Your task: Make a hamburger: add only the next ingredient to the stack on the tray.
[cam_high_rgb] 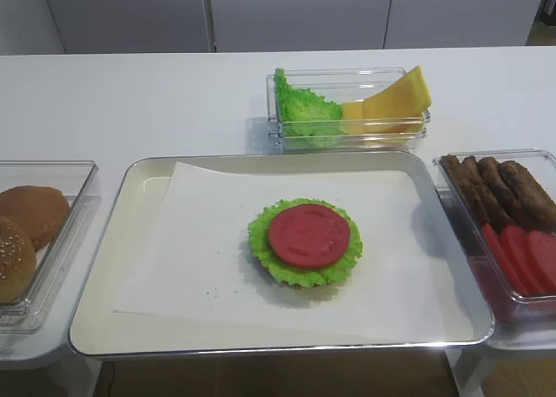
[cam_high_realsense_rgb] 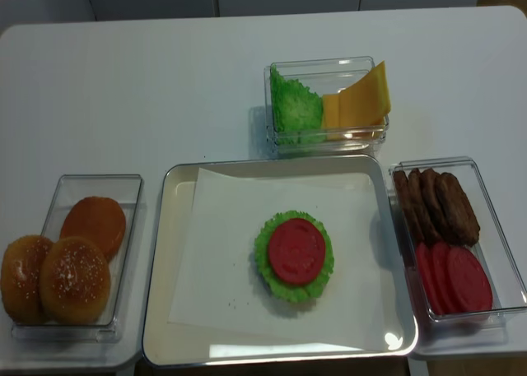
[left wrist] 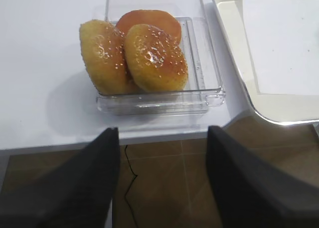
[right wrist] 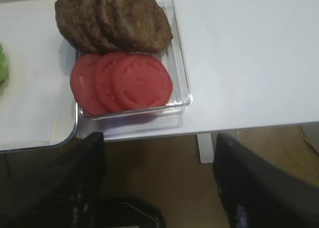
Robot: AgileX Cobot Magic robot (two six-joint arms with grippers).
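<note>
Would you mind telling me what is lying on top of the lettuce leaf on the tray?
A red tomato slice lies flat on the lettuce leaf, leaving a green ruffled edge all round. The stack sits on the tray. The leaf's middle is covered, as is anything under it.

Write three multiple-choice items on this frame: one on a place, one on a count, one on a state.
1. Where does the tomato slice on the tray lie?
A. On the lettuce leaf
B. On bare paper
C. In the bun bin

2. How many buns are in the left bin?
A. One
B. Three
C. Five

3. How do the right gripper jaws stand?
A. Clamped on a patty
B. Apart, holding nothing
C. Pressed shut

Key: 1 A, green ruffle rings the slice all round. 2 B, three buns show from above. 3 B, the wrist view shows bare floor between them.
</note>
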